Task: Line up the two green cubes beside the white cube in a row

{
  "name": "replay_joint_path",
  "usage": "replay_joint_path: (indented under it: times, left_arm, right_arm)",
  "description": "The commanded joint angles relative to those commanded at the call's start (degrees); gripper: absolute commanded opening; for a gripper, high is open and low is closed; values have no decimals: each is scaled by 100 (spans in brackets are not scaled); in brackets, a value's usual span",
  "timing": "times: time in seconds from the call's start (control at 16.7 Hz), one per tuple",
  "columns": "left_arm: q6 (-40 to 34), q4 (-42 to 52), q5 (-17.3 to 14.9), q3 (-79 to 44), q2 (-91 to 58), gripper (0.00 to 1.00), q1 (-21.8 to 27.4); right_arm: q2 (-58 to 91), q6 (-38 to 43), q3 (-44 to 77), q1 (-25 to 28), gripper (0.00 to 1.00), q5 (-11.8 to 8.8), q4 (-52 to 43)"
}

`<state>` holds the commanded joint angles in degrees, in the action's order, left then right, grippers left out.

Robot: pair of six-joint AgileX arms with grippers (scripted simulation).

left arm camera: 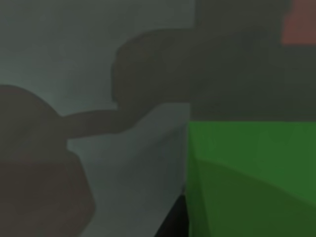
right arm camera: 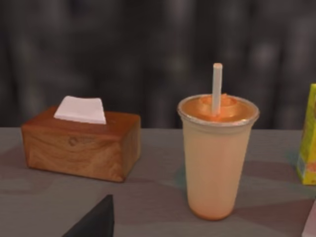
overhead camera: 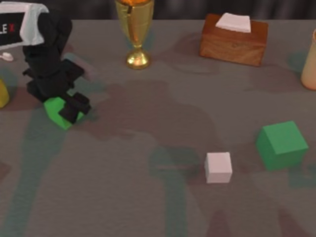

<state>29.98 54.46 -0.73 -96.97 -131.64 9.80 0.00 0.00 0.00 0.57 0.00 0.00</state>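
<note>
left hand (overhead camera: 69, 109) clamped on lime-green cube (overhead camera: 55, 109) (matte, left of frame) | emerald-green cube (overhead camera: 282, 144) — larger, right | white cube (overhead camera: 218, 167) — smallest, just beside it

Open table (overhead camera: 148, 207) lay between lime cube (overhead camera: 55, 109) and white cube (overhead camera: 218, 167). Trophy (overhead camera: 135, 29), tissue box (overhead camera: 233, 39) and cup (overhead camera: 310, 61) (rear edge) stood clear.

- On the left arm's white casing (overhead camera: 22, 24), dark letters "LE" and a red "X" show, cut off at the picture's edge.
- The wooden box (right arm camera: 81, 145) bears a faint round stamp, perhaps a logo; unreadable.
- Yellow carton (right arm camera: 308, 148): print too blurred.
</note>
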Motion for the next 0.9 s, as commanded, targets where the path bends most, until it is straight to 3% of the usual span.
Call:
replay_joint_path:
  times: [0.48,0.9]
  left_arm:
    - [-8,1255,4,-867,356,0,-97]
    - [-57,1344,8,-935,389,0,-42]
  right_arm:
    - [0,0,0,0,100,0,0]
    - [0,0,0,0,100,0,0]
